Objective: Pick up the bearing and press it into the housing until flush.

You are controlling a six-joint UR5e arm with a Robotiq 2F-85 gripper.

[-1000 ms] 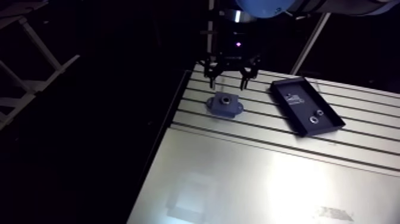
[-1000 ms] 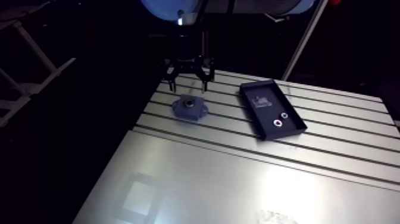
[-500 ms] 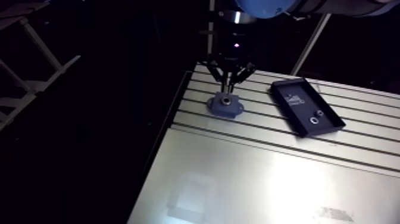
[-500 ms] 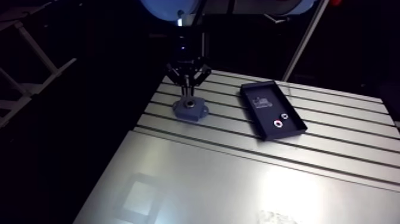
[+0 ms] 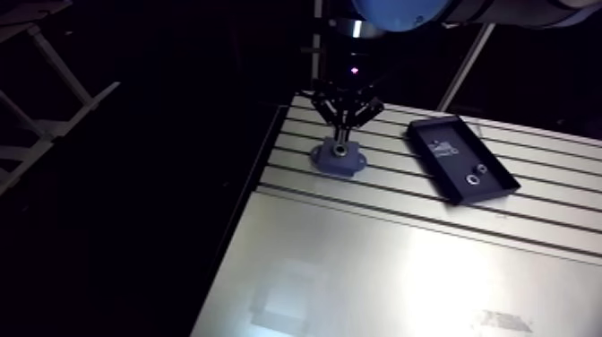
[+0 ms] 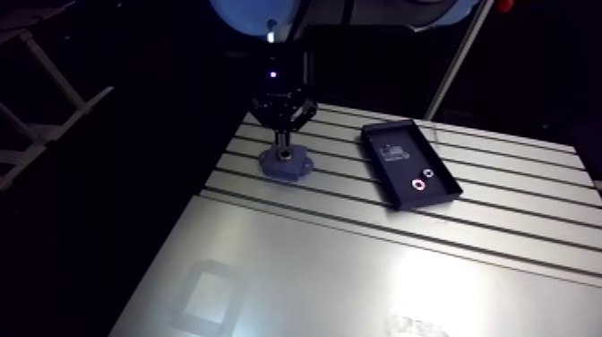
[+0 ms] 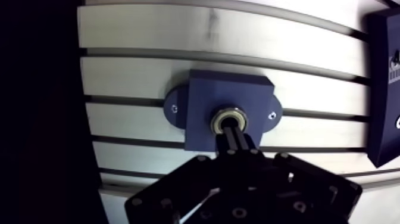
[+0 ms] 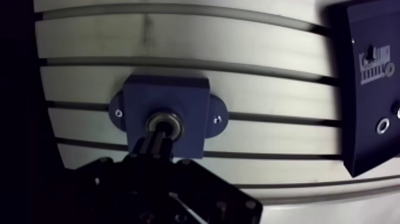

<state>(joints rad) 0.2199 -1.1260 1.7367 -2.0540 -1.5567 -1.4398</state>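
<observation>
In the wrist view the dark blue housing (image 7: 205, 89) lies flat on the slotted table, with a metal bearing (image 7: 224, 115) sitting in its round bore. My gripper (image 7: 233, 134) is shut with nothing between its fingers. The joined tips rest on the edge of the bearing nearest me, hiding part of the ring. In the arm view the gripper (image 5: 341, 136) comes straight down onto the housing (image 5: 339, 161) near the table's left edge.
A dark tray (image 5: 461, 157) lies on the table to the right of the housing, holding two small rings (image 5: 472, 180) and a labelled card. The table's left edge (image 5: 269, 157) runs close beside the housing, with darkness beyond it.
The fingers stood wide apart above the housing earlier. They have since come together and dropped until their tips meet the bearing. Housing and tray have not moved.
</observation>
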